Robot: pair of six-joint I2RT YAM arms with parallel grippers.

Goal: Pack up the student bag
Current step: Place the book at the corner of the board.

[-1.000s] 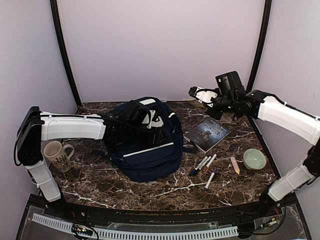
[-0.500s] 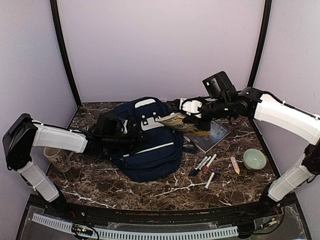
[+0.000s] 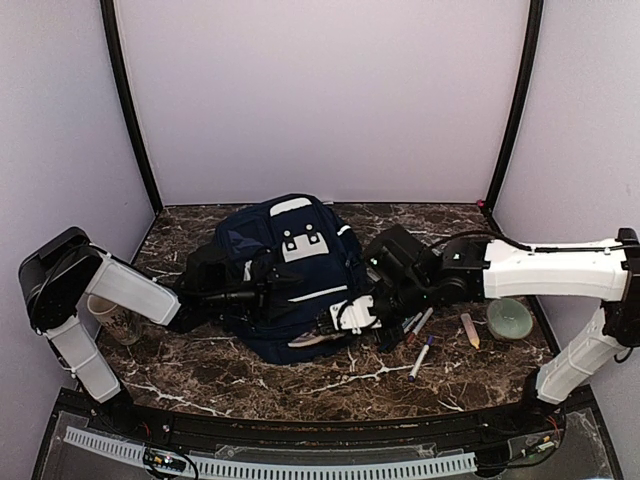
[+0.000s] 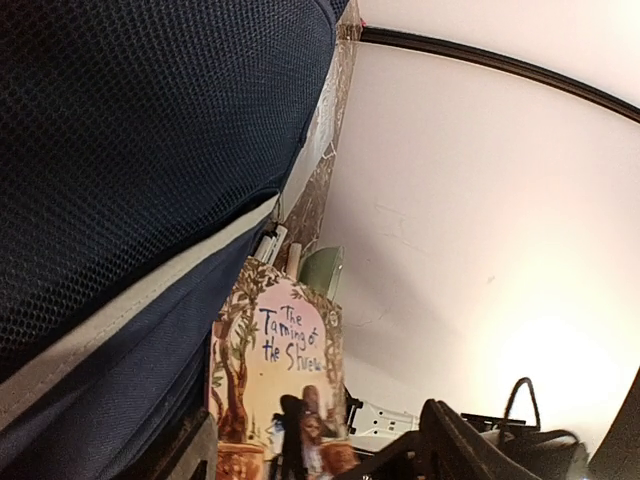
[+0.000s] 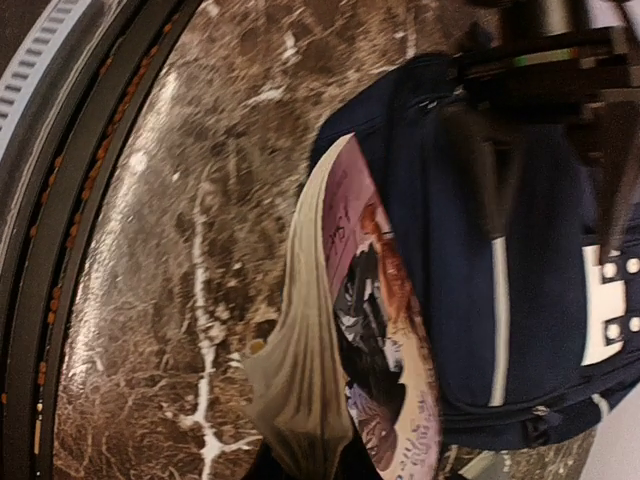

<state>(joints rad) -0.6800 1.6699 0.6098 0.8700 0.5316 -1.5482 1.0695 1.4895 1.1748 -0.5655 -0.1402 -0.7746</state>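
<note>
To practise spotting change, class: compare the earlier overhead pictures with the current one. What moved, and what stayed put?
The right gripper, shut on the paperback, swung from the back down to the near edge of the student bag. The left gripper, open, drew back off the bag's top to its left side. Mug, bowl and markers stayed put.

Dark marble table [image 3: 300, 378]: the navy student bag [image 3: 290, 275] in the middle, a mug [image 3: 113, 324] left (half hidden), loose markers [image 3: 421, 356], a pale stub [image 3: 470, 330], a green bowl [image 3: 510, 318] right.
</note>
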